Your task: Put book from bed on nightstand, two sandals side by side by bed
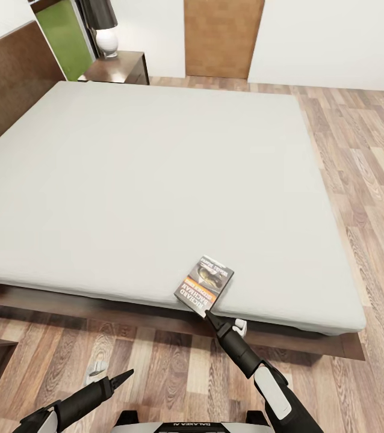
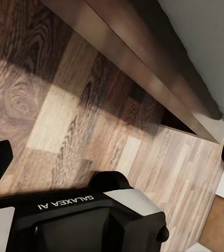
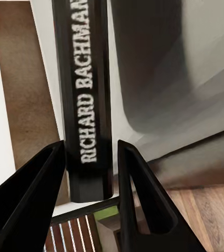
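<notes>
At lower left of the head view, the left gripper (image 1: 120, 377) hangs over the floor (image 1: 156, 367), jaws apart. Right of centre, the right gripper (image 1: 207, 313) holds the book (image 1: 204, 281) spine, jaws closed, at the bed (image 1: 156, 180) edge. Upper left stands the nightstand (image 1: 123, 67).

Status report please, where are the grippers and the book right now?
Right gripper closed, fingers holding the book spine at bed edge. Left gripper low over the floor, state unclear. Nothing blocking the book.
</notes>
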Motion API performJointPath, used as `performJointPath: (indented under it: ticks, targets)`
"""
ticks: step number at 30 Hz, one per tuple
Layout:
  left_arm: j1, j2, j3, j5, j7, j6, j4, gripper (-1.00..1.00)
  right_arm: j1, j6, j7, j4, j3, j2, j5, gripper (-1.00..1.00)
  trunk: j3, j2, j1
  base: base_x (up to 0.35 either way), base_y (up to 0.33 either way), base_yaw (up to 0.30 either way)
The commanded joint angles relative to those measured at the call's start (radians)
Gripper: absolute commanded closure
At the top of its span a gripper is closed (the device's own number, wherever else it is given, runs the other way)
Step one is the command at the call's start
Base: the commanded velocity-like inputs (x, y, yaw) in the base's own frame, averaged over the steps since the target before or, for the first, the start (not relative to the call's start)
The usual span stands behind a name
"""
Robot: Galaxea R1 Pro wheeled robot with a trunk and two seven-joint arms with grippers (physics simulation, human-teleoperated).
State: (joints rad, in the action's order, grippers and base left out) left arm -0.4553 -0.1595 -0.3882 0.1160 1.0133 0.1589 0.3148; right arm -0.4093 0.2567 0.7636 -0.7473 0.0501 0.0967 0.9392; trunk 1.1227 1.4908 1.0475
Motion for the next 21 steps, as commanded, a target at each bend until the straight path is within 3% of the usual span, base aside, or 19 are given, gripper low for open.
performJointPath:
  ticks: [1, 4, 21]
  targets:
    - [0.0, 0.0, -0.001, 0.005, 0.004, 0.01, 0.0, -1.0, 0.0, 0.01, 0.0, 0.0, 0.001, 0.0, 0.011, 1.0, 0.0, 0.0, 0.0, 0.0, 0.0, 0.0]
    - [0.0, 0.0, -0.001, 0.005, 0.004, 0.011, 0.0, -1.0, 0.0, 0.01, 0.0, 0.0, 0.001, 0.0, 0.011, 1.0, 0.0, 0.0, 0.0, 0.0, 0.0, 0.0]
    - [0.0, 0.0, 0.0, 0.005, 0.004, 0.011, 0.0, -1.0, 0.0, 0.009, 0.0, 0.0, 0.001, 0.0, 0.011, 1.0, -0.053, -0.119, -0.065, 0.0, 0.0, 0.0]
